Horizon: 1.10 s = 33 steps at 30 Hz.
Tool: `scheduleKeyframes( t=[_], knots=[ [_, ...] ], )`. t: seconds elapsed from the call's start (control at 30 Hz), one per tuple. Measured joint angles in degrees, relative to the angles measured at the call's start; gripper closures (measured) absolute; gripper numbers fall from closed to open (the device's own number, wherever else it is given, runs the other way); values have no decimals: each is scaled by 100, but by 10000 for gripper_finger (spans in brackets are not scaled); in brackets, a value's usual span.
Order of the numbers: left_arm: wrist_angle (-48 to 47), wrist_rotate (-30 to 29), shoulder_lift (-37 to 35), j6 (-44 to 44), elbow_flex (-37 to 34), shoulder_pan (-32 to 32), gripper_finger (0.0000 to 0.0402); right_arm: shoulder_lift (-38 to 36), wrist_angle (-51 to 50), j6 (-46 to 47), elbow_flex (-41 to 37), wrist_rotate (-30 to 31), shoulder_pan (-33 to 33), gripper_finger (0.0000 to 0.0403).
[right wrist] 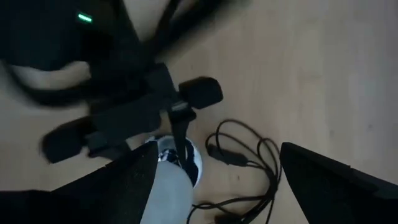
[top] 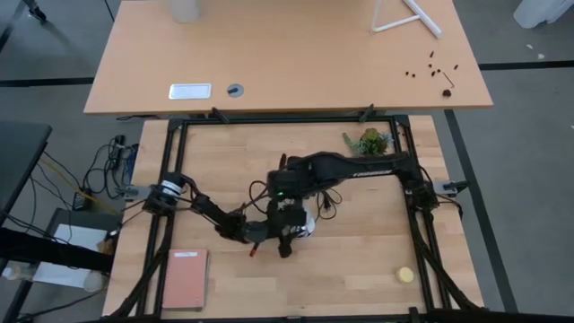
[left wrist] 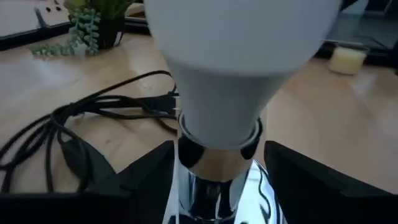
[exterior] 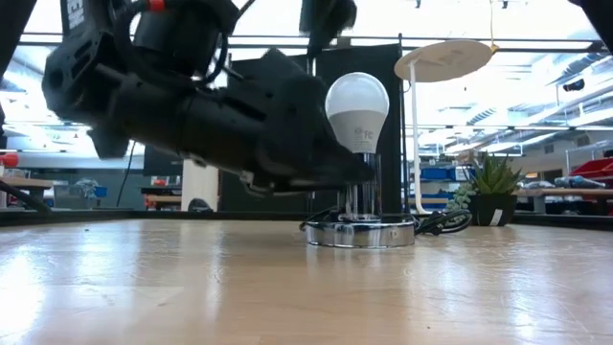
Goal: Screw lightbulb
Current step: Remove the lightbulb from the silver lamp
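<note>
One lightbulb (exterior: 357, 107) – white, pear-shaped, faint grey print on the neck, pale collar at the screw end. It stands upright in a chrome stem on the round silvery base (exterior: 361, 233), near the middle of the table (top: 359, 260). A black cord (left wrist: 81, 118) trails off the base across the wood.

Left to right in the high view:
- One flat reddish rectangular thing (top: 185, 279), lying at the table's near-left corner.
- Left arm reaches in from the left edge toward the centre. Left claw (left wrist: 217, 177) is at the stem just under the bulb's collar, its dark fingers (left wrist: 146, 177) spread either side of the chrome – released, no contact visible. In the low view the arm's body slants down from well above the table, just left of the bulb.
- Right arm comes from the right edge, bends over the centre and points down. Right claw (right wrist: 214, 180) hangs above the bulb, fingers (right wrist: 323, 177) splayed wide with the bulb's dome below them, off to one side, not touching – also released.
- One small potted plant (top: 369, 142) at the far right of the table.
- One small flat yellow round thing (top: 405, 274) near the right front, well apart from the base.
</note>
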Motion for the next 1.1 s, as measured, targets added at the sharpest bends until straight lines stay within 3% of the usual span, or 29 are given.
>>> scheduleKeyframes(
  t=[0.27,0.43,0.63,0.93,1.1],
  knots=[
    [-1857,732,-1080,-175,-63,0,149,-1023,186,151,12,1075,628,57],
    [-2711,1196,-1563,-361,-61,-2,149,-1547,627,323,-780,1591,1144,57],
    [-3551,1261,-2093,-587,-61,-24,149,-2509,1460,852,-2477,2015,1523,57],
    [-3941,1261,-2365,-723,-59,-179,149,-4246,4580,911,-5984,2003,1762,57],
    [-4263,1268,-2365,-1010,-56,-285,149,-4921,6060,1187,-7600,2282,1762,57]
  ],
)
